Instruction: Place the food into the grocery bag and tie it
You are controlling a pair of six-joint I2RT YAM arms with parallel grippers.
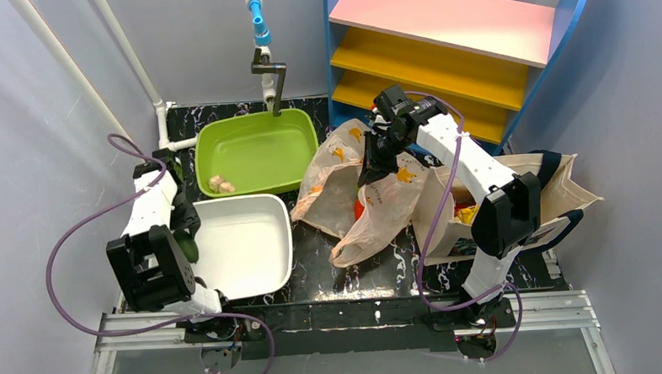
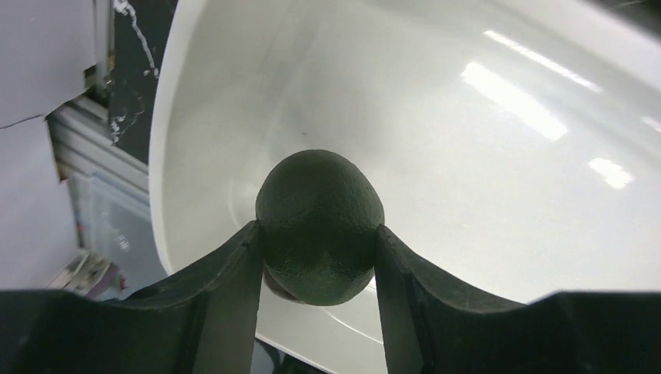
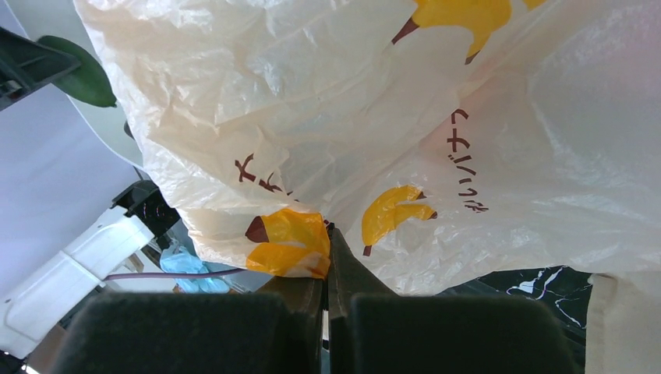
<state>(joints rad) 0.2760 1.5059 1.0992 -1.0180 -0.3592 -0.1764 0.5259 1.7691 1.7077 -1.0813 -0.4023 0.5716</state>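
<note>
From above, the left pincer [image 1: 186,235] is hanging at the white tub's [image 1: 246,254] left rim, holding a dark green fruit [image 1: 190,247]. The right pincer [image 1: 367,179] is pinching the bag [image 1: 345,199], a crinkly, translucent beige film with yellow banana marks, which is lying on the table [image 1: 373,263] between the tubs and the tote [image 1: 564,189]. At the left wrist, both fingers [image 2: 234,273] are clamping the rounded, pebbly fruit over the tub. At the right wrist, the pincer is clenching a fold of the bag, with dark lettering showing.
</note>
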